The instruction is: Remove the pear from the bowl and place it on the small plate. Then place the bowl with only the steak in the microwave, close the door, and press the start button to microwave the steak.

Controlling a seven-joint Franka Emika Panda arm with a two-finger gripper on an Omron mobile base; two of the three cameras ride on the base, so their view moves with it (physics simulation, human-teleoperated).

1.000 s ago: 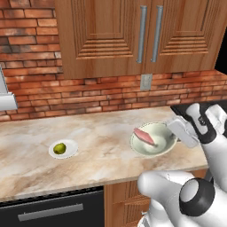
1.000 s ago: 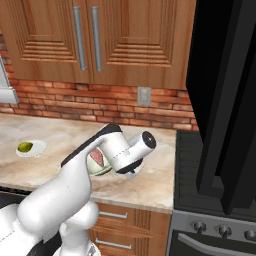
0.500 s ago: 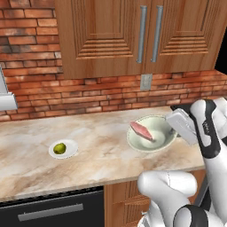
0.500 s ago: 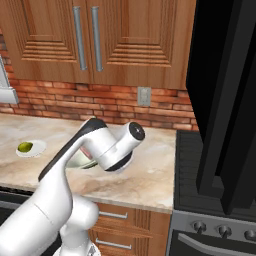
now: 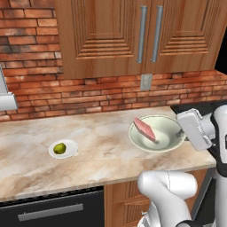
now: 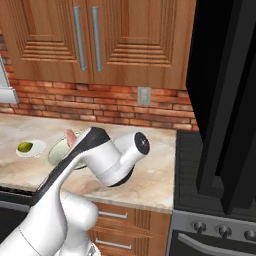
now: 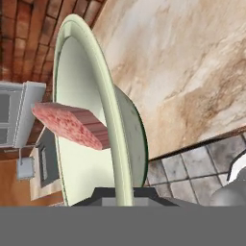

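Hand view shows you the bowl (image 7: 96, 115) edge-on, with its thin rim running right down between the gripper (image 7: 122, 194) tips. The fingers are squeezed nearly all the way shut on that rim, at the bowl's right side. The bowl looks hard and smooth, so it could slip or tip; hold the rim tight and keep it level. The steak (image 7: 72, 126) is soft and looks ready to slide, and it leans inside the bowl. In the left base view the bowl (image 5: 170, 133) is lifted a little over the counter (image 5: 97, 133). The pear (image 5: 60, 148) sits on the small plate (image 5: 69, 153), well apart.
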